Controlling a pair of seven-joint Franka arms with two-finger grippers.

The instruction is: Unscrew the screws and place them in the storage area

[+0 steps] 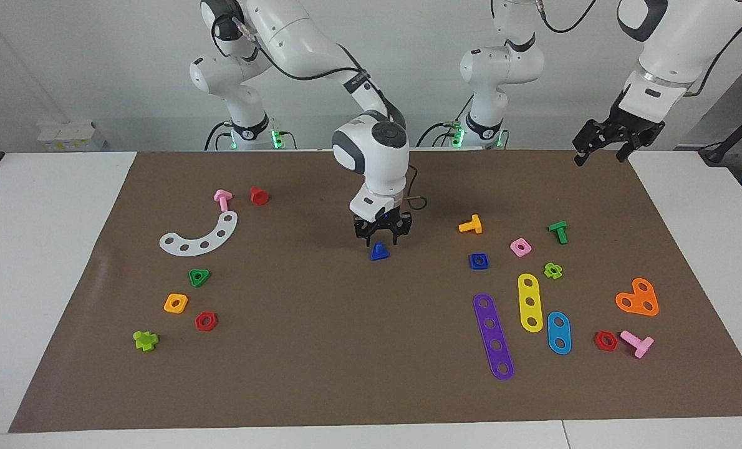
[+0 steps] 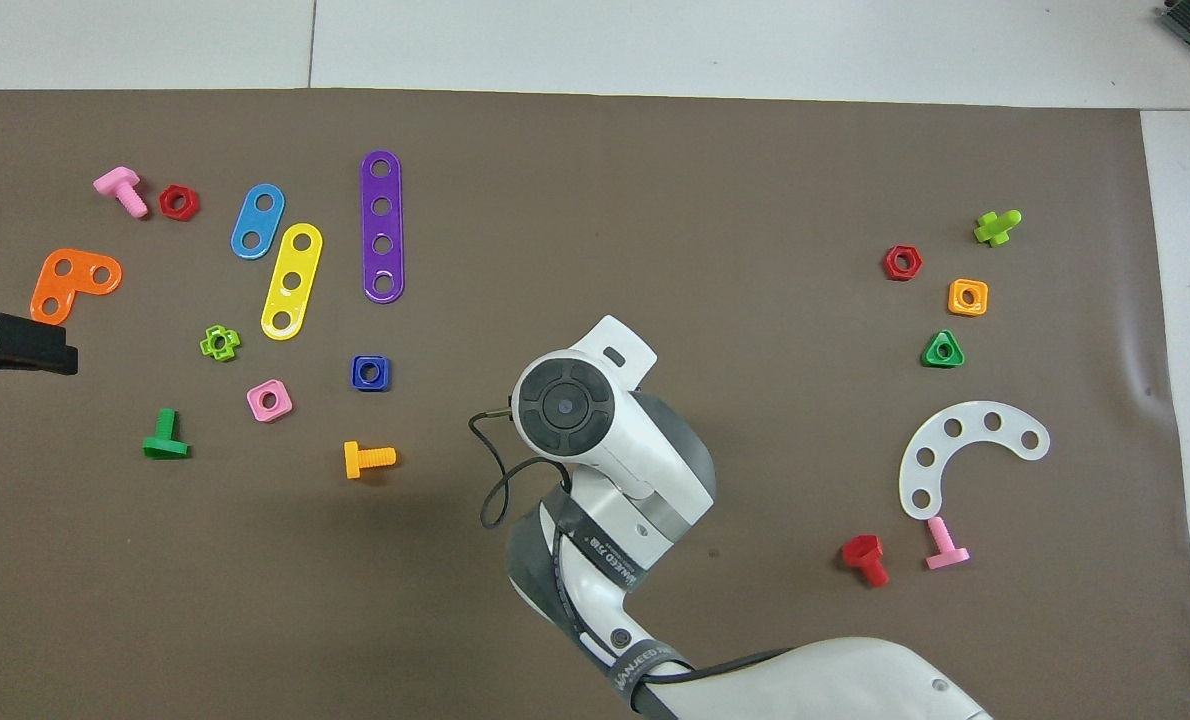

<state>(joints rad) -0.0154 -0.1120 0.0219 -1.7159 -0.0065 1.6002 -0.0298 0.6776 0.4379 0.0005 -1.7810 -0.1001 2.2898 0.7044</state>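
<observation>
Our right gripper (image 1: 382,239) hangs mid-mat with its black fingers closing just above the small blue plastic triangular-headed screw (image 1: 379,252) on the brown paper mat (image 1: 321,349). We judge it light, rigid and slick, best held by the shaft. The left gripper (image 1: 602,148) waits, fingers spread, over the mat's edge.

blue triangular-headed screw (image 1: 379,252) on mid-mat (storage area (image 1: 190,268) well apart).
</observation>
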